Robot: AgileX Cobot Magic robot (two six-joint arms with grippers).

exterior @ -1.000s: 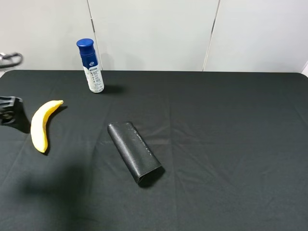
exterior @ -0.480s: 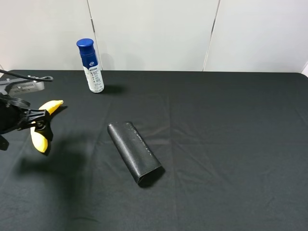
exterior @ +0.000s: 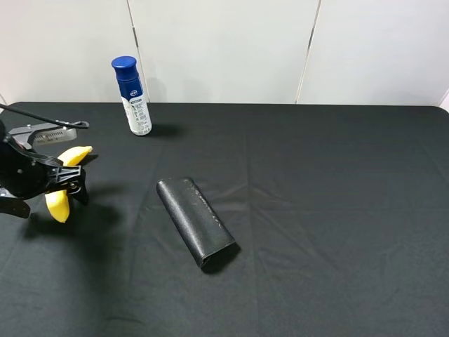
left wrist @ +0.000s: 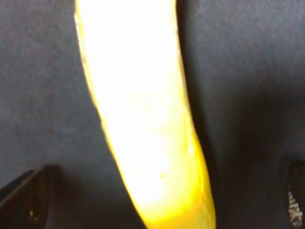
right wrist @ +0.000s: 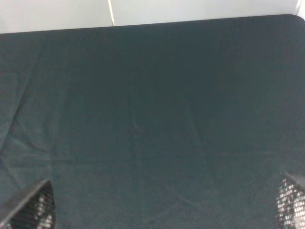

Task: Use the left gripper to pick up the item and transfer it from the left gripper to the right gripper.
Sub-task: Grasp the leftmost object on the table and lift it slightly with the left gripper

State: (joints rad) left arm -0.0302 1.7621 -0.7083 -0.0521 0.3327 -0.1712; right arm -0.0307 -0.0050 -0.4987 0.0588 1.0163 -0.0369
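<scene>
Since a second ago the left gripper has swung in from the table's left edge and now sits over the banana, which has not shifted. Its jaws are spread wide, one finger on each side of the fruit, with clear cloth showing between each finger and the peel in the wrist view, so nothing is pinched yet. The right gripper is also spread and empty, looking down on bare black cloth; the high view does not show it.

The banana lies flat near the left edge of the table, its curve running towards the wall, with the arm covering its middle.

It should be light and fairly firm, but the peel is smooth and the flesh bruises, so a gentle squeeze seems wiser than a hard one. Gripping nearer one end of the thick part would leave a length free for the other gripper.

The case lies well apart towards the centre and the bottle stands near the back edge. The right half of the cloth is open, giving room for the handover.
</scene>
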